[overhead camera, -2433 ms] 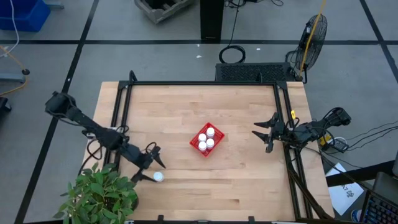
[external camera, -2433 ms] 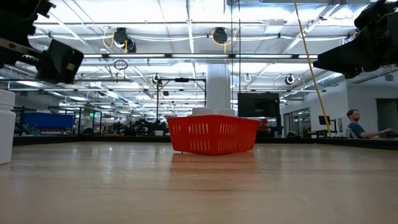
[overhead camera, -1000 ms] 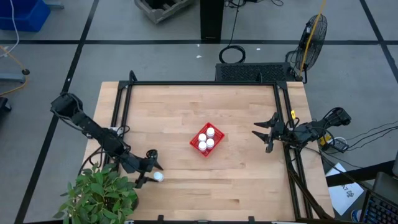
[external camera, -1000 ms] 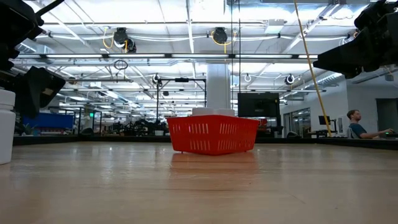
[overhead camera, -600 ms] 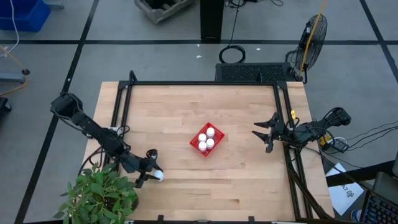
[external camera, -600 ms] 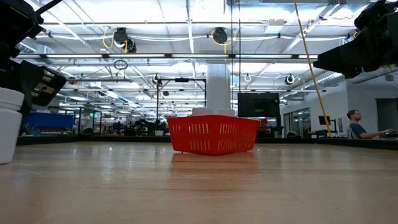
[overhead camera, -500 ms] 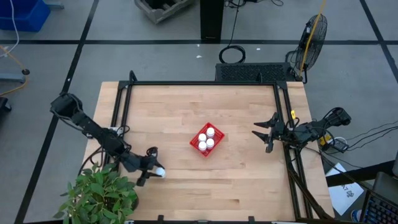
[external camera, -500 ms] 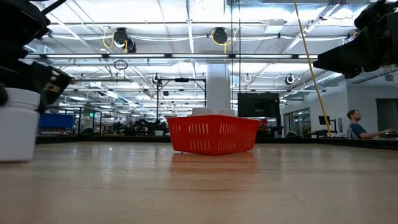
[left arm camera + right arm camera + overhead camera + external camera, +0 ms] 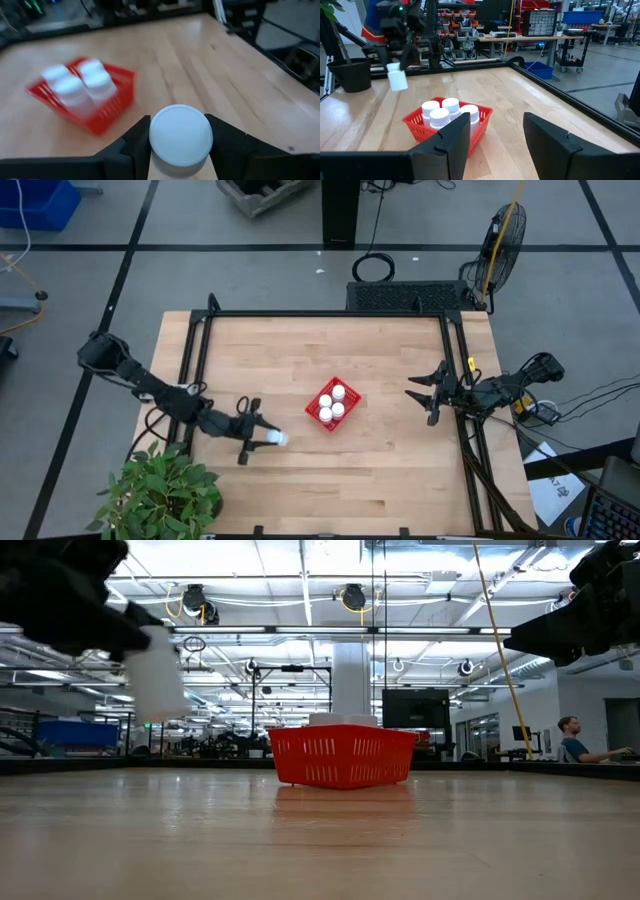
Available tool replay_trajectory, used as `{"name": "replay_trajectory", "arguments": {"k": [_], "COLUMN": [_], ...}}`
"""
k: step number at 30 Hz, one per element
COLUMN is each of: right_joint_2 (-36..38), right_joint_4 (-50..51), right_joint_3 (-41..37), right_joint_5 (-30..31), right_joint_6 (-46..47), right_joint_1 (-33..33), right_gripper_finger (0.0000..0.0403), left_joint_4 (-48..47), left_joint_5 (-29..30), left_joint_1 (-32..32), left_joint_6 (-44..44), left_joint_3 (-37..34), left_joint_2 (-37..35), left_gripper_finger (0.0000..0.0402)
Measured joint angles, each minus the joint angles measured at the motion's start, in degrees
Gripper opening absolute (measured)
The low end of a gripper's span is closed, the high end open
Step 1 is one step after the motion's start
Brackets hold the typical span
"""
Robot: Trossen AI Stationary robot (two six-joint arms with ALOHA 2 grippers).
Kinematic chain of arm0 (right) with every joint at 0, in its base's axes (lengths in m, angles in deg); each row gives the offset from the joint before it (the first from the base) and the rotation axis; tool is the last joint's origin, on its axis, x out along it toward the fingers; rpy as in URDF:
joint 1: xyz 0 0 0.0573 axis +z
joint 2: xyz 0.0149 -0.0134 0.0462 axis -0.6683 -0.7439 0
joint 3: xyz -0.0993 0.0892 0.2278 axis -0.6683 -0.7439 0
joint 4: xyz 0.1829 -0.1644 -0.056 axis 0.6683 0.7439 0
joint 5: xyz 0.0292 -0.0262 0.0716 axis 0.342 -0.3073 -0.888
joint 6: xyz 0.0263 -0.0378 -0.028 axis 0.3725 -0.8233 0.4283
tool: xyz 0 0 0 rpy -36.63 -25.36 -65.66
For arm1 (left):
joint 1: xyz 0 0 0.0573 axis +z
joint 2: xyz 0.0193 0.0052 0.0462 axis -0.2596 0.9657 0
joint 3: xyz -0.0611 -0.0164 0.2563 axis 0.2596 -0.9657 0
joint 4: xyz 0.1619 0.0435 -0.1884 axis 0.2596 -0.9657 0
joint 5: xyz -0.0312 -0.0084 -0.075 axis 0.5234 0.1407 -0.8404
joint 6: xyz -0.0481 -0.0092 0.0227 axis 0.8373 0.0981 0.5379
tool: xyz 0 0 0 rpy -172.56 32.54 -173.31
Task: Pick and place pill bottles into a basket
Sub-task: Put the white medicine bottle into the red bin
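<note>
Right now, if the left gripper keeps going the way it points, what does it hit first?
Perhaps the basket, perhaps the table top: the left gripper, shut on a pill bottle, is over bare table, and whether it points at the basket or past it is unclear. It is carried above the table.

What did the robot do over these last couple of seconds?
The left gripper closed on the loose pill bottle near the plant, lifted it off the table and carried it toward the red basket. The four bottles in the basket and the right gripper, open at the table's edge, stayed put.
</note>
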Motion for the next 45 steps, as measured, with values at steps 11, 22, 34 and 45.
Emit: {"name": "replay_trajectory", "arguments": {"k": [11,22,34,45], "right_joint_2": [0.00,0.00,0.00,0.02], "right_joint_4": [-0.02,-0.02,-0.02,-0.06], "right_joint_3": [0.00,0.00,0.00,0.00], "right_joint_5": [0.00,0.00,0.00,0.00], "right_joint_6": [0.00,0.00,0.00,0.00], "right_joint_1": [0.00,0.00,0.00,0.00], "right_gripper_finger": [0.0177,0.0172,0.0176,0.0174], "left_joint_4": [6.27,6.96,4.95,0.48], "left_joint_5": [-10.10,-19.58,-21.50,-23.00], "left_joint_1": [14.32,22.15,24.27,26.40], "left_joint_6": [-5.45,-6.98,-7.76,-7.02], "left_joint_3": [2.97,8.77,11.94,17.69], "left_joint_2": [-0.01,0.00,0.00,3.16], "left_gripper_finger": [0.0187,0.0165,0.0164,0.0177]}}
